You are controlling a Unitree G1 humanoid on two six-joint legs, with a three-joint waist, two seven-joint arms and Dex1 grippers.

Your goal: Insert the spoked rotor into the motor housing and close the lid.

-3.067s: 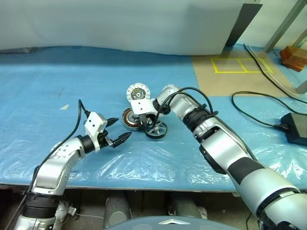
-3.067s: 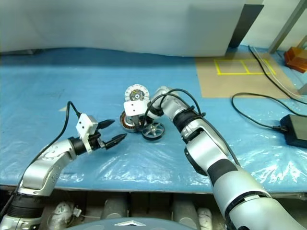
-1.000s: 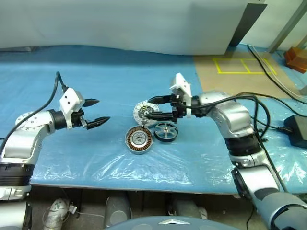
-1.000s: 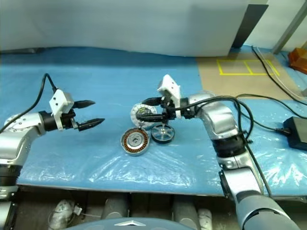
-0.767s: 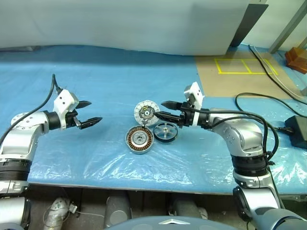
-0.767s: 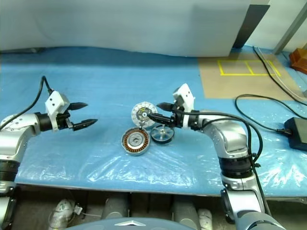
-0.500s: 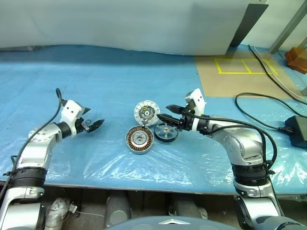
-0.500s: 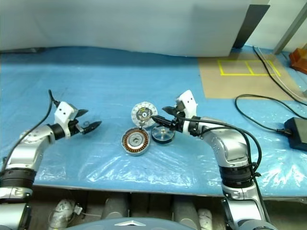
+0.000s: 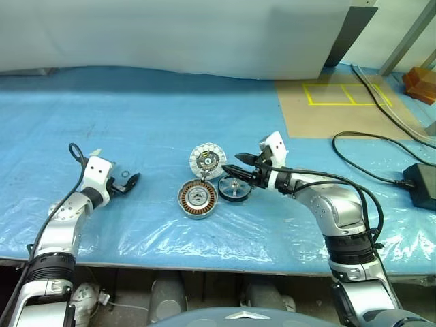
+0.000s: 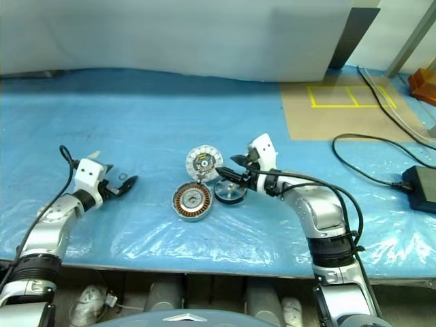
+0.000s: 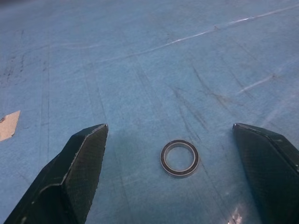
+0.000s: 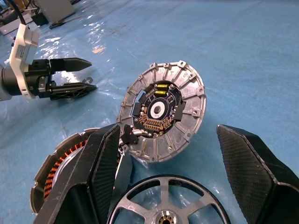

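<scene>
The bench (image 9: pixel 170 109) is covered with a blue plastic sheet (image 9: pixel 204 231), wrinkled and shiny toward the near edge. Three motor parts lie close together near its middle: the motor housing (image 9: pixel 197 198) with copper windings facing up, the dark spoked rotor (image 9: pixel 235 189) just beside it, and the lid (image 9: pixel 208 161) behind them, its circuit face up. Well apart to the left lies a small bearing ring (image 11: pixel 179 158). At the right, bare brown bench surface (image 9: pixel 327 112) carries yellow tape marks (image 9: pixel 340 93) and part of a black cable (image 9: pixel 371 160); a black power adapter (image 9: pixel 421 182) lies on the blue sheet.

Blue sheet (image 9: pixel 170 116); copper-wound motor housing (image 9: pixel 197 199); silver lid (image 9: pixel 208 161), dark centre; dark spoked rotor (image 9: pixel 235 188).
</scene>
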